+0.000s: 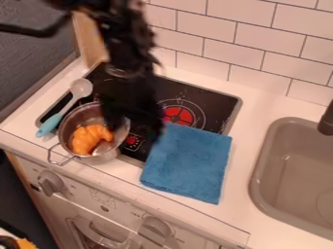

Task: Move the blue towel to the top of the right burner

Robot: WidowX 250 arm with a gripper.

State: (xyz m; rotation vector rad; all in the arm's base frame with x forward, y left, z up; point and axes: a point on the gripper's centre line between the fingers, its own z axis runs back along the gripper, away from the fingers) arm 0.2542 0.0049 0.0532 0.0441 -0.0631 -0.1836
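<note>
Lying near the middle of the scene, the blue, roughly rectangular cloth towel (189,163) covers the near right corner of the black, flat glass stovetop (208,99), with its near part on the white, smooth counter (244,214). Its far left corner reaches the near side of the red, round right burner (177,115), most of which is uncovered. The black 2-finger robot gripper (137,121) is over the stovetop, left of that burner and between the towel and the pot; how far open it is, or whether it has hold of anything, cannot be told.

Just left of the towel, 1 small, round red control mark shows beside the pot. The silver, round metal pot (66,130) sits at the stovetop's near left, its wire handle towards the near side, with 1 orange, lumpy, curved item (90,139) inside. Beside the pot, on the left, 1 spoon with a light blue handle and a grey, rounded head (81,88) lies slantwise, head to the far side.

Well to the towel's right is the grey-beige, rounded sink basin (292,170), with 1 black faucet (327,120) at its far right. White, rectangular tiles (250,41) line the far wall.
</note>
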